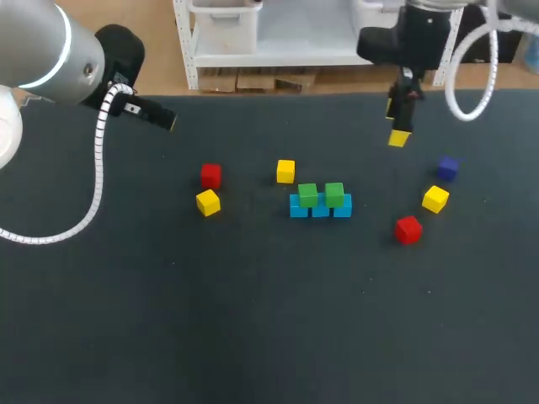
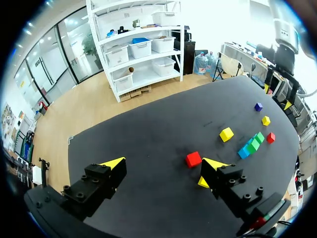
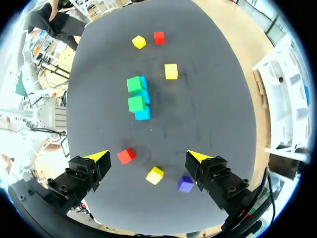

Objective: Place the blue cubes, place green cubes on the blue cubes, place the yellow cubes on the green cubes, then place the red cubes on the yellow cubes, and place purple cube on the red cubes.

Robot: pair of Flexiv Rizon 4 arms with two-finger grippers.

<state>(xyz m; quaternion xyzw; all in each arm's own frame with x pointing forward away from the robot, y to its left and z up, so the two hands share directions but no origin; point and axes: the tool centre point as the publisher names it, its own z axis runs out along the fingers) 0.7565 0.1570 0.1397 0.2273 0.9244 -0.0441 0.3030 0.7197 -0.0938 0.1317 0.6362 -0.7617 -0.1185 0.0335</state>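
On the dark table (image 1: 253, 320), nearest the robot, a red cube (image 1: 408, 229) lies at four o'clock from the blue cubes (image 1: 296, 208), which carry two green cubes (image 1: 307, 195). Yellow cubes (image 1: 435, 199) sit at three, nine and eleven o'clock, a second red cube (image 1: 210, 175) at ten, the purple cube (image 1: 447, 167) at two. Beyond, the right gripper (image 3: 147, 155) and the left gripper (image 2: 163, 163) hang spread wide, holding nothing.

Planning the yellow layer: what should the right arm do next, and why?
Probably lower the open right gripper toward the yellow cube ahead of it: both green cubes already sit on the blue cubes, so yellow comes next.
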